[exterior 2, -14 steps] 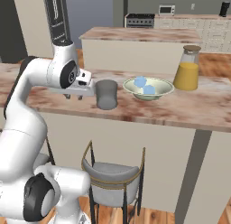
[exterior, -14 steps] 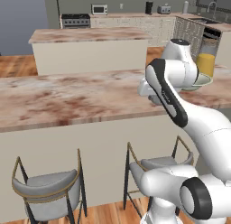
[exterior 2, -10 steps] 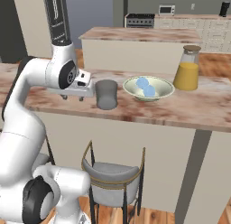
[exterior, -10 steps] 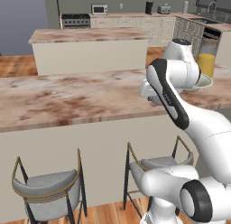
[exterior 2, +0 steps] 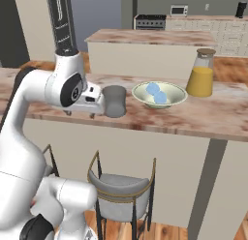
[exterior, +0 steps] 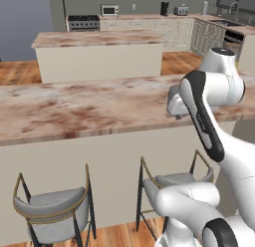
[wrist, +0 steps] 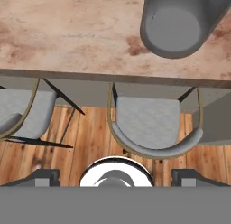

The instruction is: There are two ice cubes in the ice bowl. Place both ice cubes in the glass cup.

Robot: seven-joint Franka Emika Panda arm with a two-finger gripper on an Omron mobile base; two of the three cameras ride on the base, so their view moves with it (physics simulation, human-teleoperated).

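The glass cup [exterior 2: 115, 101] stands upright on the marble counter, a grey tumbler close to the front edge. To its right sits the ice bowl [exterior 2: 173, 99], pale green and shallow, with two ice cubes [exterior 2: 156, 92] lying together inside. My gripper [exterior 2: 80, 114] hangs just left of the cup, over the counter's front edge, fingers pointing down and open with nothing between them. From the left base view the gripper [exterior: 178, 111] sits at the counter edge and the arm hides cup and bowl. In the hand view the glass cup [wrist: 176, 26] is at the top right, ahead of the gripper [wrist: 115, 178].
A jug of orange liquid [exterior 2: 201, 80] stands right of the bowl. Bar stools [exterior 2: 121, 186] [exterior: 50, 211] sit under the counter's front edge [wrist: 113, 76]. A second island [exterior 2: 150, 45] and the kitchen wall units lie behind.
The hand has dropped a little and edged toward the cup, and the elbow has swung in front of the jug in the left base view. Cup and bowl have not moved; the cubes have shifted a little in the bowl.
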